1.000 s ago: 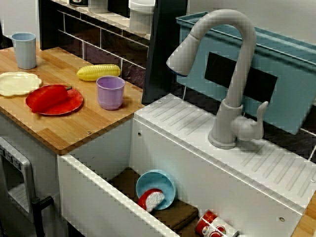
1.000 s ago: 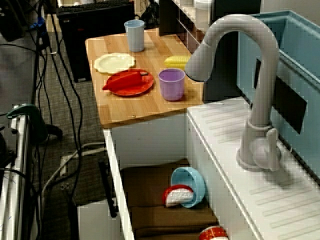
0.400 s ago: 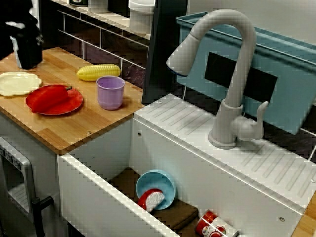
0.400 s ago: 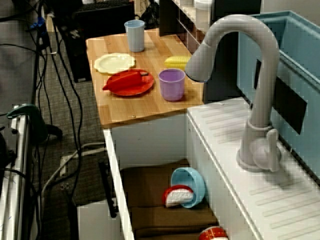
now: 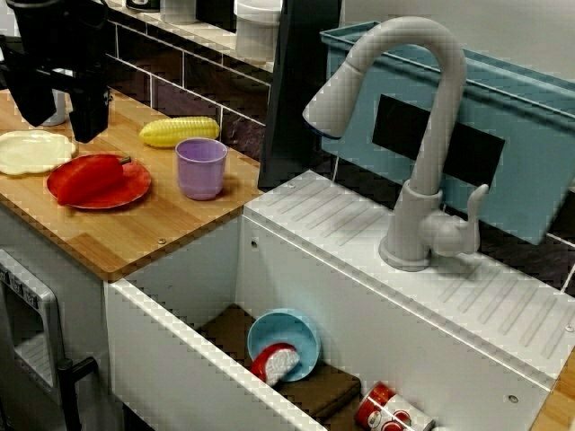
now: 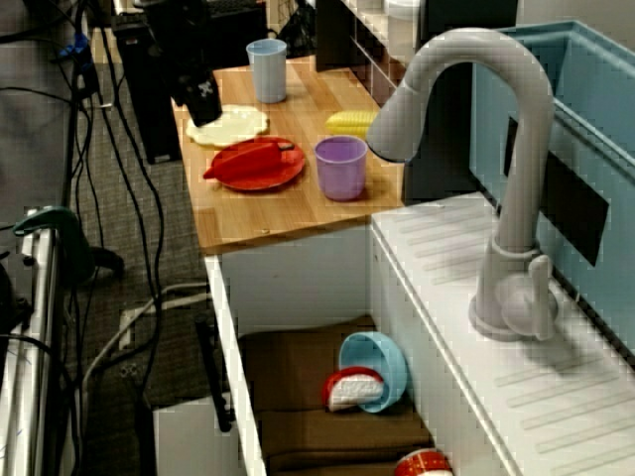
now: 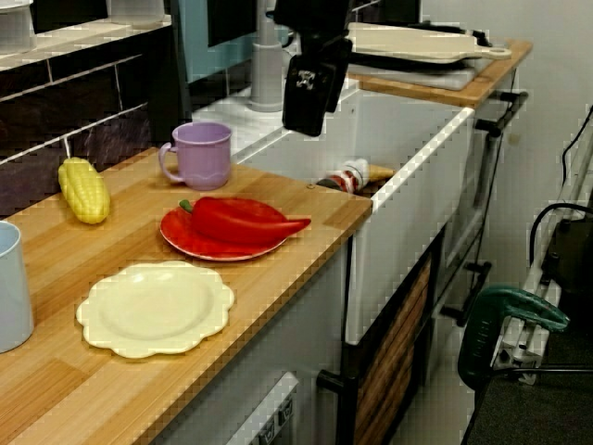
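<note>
The black pincer (image 5: pixel 58 126), released and empty, hangs at the upper left of the frame above the wooden table (image 5: pixel 162 220). It is nearest the pale yellow scalloped plate (image 5: pixel 31 151), which lies beside the red toy pepper (image 5: pixel 90 178) on its round red plate (image 5: pixel 139 184). This looks like an approach, and any grasp calls for lowering first.

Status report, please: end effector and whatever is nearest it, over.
End effector open, empty, hovering. Cream plate nearest, not touched. Blue cup, red plate close by.
</note>
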{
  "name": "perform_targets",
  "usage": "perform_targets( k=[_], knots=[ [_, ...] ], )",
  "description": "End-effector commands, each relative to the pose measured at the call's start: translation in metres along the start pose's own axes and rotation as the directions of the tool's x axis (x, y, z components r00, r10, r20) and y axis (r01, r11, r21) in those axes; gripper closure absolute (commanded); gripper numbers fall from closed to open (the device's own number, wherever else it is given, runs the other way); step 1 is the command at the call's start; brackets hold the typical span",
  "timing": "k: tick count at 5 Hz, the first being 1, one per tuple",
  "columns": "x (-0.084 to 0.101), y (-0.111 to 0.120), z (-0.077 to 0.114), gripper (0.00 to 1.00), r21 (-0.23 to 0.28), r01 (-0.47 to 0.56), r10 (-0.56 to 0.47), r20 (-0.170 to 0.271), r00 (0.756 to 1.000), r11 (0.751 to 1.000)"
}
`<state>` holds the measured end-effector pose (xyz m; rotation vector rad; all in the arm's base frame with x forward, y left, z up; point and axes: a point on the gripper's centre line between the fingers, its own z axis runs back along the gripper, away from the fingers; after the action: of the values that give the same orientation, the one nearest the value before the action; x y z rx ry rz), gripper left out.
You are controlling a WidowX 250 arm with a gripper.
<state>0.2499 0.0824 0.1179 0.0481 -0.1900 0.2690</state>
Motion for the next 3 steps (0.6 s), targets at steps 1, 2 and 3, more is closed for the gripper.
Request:
perform_targets(
  k=[1, 2, 3],
  knots=[
    [0.027, 0.016, -0.015, 0.00, -0.011, -0.029, 0.030, 0.055, 0.998, 1.000],
    [0.029, 0.017, -0.026, 0.00, -0.023, -0.038, 0.039, 0.060, 0.997, 0.999],
    [0.032, 0.018, -0.036, 0.00, -0.014, -0.034, 0.035, 0.064, 0.997, 0.999]
  ],
)
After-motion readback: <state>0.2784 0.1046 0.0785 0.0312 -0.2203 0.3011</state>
